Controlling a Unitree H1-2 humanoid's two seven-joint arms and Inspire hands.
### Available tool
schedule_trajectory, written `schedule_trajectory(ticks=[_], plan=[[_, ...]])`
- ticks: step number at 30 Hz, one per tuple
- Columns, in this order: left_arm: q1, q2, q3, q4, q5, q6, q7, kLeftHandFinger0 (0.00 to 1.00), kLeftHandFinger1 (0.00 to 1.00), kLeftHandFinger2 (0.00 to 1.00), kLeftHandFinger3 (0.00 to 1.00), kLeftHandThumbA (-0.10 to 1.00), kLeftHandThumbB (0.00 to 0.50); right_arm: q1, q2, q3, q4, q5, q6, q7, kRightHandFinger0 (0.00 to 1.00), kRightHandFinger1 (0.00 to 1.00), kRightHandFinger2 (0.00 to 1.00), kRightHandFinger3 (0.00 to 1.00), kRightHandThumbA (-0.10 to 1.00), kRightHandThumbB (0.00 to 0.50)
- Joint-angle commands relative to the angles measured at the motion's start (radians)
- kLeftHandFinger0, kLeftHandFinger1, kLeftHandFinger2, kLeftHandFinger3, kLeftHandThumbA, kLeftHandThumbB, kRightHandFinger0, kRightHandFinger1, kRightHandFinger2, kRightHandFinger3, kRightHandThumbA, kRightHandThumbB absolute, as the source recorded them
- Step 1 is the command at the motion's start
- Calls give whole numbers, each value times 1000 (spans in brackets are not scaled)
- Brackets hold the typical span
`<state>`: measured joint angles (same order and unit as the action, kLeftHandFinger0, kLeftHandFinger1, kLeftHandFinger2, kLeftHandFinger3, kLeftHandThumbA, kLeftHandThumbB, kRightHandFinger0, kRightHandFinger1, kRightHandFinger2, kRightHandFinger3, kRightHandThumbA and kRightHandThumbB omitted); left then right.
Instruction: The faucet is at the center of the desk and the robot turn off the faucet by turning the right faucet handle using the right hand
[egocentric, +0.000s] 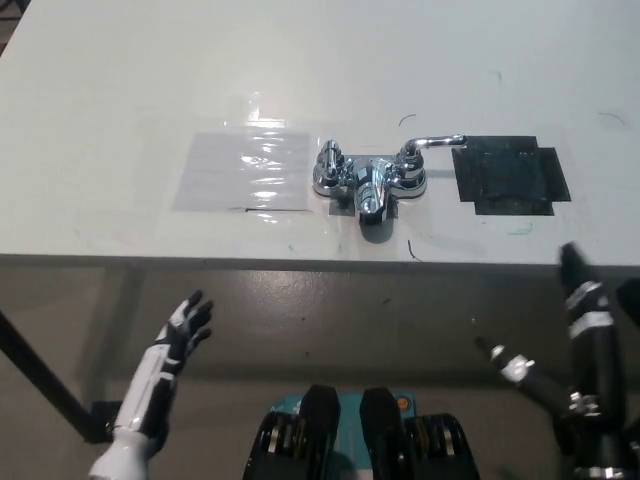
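A chrome faucet (370, 180) stands at the middle of the white desk (300, 70), its spout pointing toward me. Its right handle (432, 143) has a lever that sticks out to the right, over the edge of a black patch. The left handle (328, 165) is a short chrome knob. My black right hand (560, 340) is below the desk's front edge at the lower right, open with fingers apart, well short of the faucet. My white left hand (185, 330) rests open at the lower left, also below the desk edge.
A black taped square (510, 175) lies right of the faucet. A clear plastic sheet (245, 170) is taped to the desk on the left. The desk's front edge (300, 260) runs across the picture, with floor below it.
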<state>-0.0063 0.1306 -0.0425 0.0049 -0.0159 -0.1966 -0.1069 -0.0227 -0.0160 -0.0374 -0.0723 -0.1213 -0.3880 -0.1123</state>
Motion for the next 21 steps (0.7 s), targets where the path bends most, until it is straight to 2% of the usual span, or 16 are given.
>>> schedule_trajectory(ticks=[1,5,8,10,11,12,14,18,21], plan=[[-29,-8,-17,-29,14,-36,-12,1000,1000,1000,1000,984,311,-69,-32,-57,-81,-11,-29,-35,1000,1000,1000,1000,1000,98],[-33,-8,-16,-34,26,-33,-3,1000,1000,1000,1000,987,297,-156,-73,-81,-102,27,56,-2,1000,1000,1000,1000,1000,115],[-36,-6,-13,-34,22,-27,-5,1000,1000,1000,1000,996,303,-223,-119,-87,-85,57,114,29,1000,1000,1000,1000,1000,145],[-37,0,-11,-34,16,-28,-10,1000,1000,1000,1000,994,302,-293,-173,-85,-51,144,179,87,1000,1000,1000,1000,1000,143],[-38,0,-10,-32,14,-29,-11,1000,1000,1000,1000,993,303,-318,-189,-87,-31,175,194,106,1000,1000,1000,1000,1000,162],[-40,1,-8,-29,13,-28,-10,1000,1000,1000,1000,991,310,-422,-239,-93,48,254,240,163,1000,1000,1000,1000,1000,201],[-38,2,-8,-28,14,-29,-10,1000,1000,1000,1000,992,310,-510,-278,-89,105,296,292,213,1000,1000,1000,1000,1000,225],[-37,1,-7,-30,12,-24,-10,1000,1000,1000,1000,990,313,-677,-358,-50,244,340,378,348,1000,1000,1000,1000,1000,238],[-36,2,-8,-30,11,-33,-12,1000,1000,1000,1000,982,293,-845,-381,-37,465,389,472,468,1000,1000,1000,1000,1000,319]])
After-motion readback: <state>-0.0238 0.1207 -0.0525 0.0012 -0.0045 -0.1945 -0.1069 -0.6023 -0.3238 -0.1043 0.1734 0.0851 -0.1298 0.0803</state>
